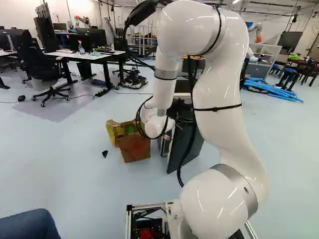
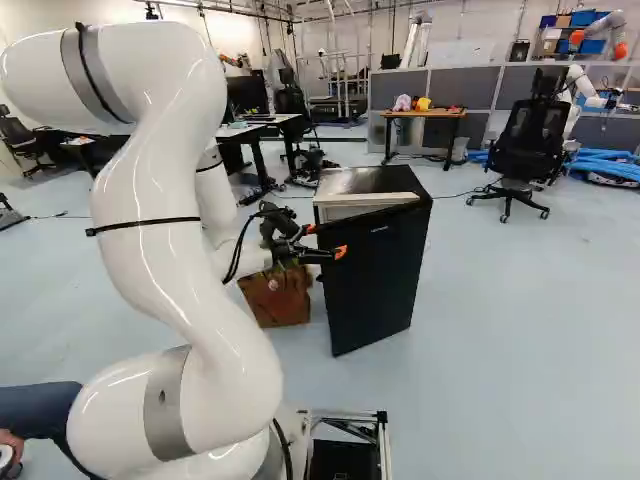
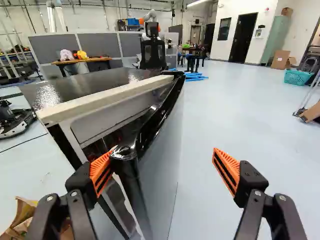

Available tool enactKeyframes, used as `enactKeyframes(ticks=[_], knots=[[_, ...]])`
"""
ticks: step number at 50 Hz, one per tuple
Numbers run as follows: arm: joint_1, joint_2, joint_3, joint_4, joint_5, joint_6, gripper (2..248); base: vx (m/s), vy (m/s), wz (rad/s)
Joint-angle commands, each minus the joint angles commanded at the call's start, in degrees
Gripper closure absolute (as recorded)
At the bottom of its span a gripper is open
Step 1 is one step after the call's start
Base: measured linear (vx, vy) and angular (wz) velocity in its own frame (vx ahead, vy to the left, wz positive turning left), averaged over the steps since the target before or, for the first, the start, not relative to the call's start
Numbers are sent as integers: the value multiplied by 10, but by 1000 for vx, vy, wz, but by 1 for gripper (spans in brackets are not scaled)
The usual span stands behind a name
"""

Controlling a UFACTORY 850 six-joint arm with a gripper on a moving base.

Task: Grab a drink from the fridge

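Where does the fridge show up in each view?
Left base view: fridge near the middle, partly behind the arm.
Right base view: just right of the middle, black door showing.
Wrist view: ahead, door edge between the open fingers.
Shared landmark: blue tubes.

A low black fridge (image 2: pixel 374 265), its top glossy and edged with a pale strip, is seen standing upright on the pale blue floor (image 2: pixel 520 340). Its door (image 3: pixel 161 175) is swung partly open, a dark interior narrowly exposed.

Robotics lab: another robot arm (image 2: pixel 575 100), grey partitions (image 2: pixel 491 88), desks (image 1: pixel 84 56), office chairs (image 2: pixel 528 145).
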Motion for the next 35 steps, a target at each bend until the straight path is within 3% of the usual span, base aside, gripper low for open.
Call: enactKeyframes(ticks=[35], knots=[[6, 42, 77, 70, 31, 0, 3, 0, 0, 0]])
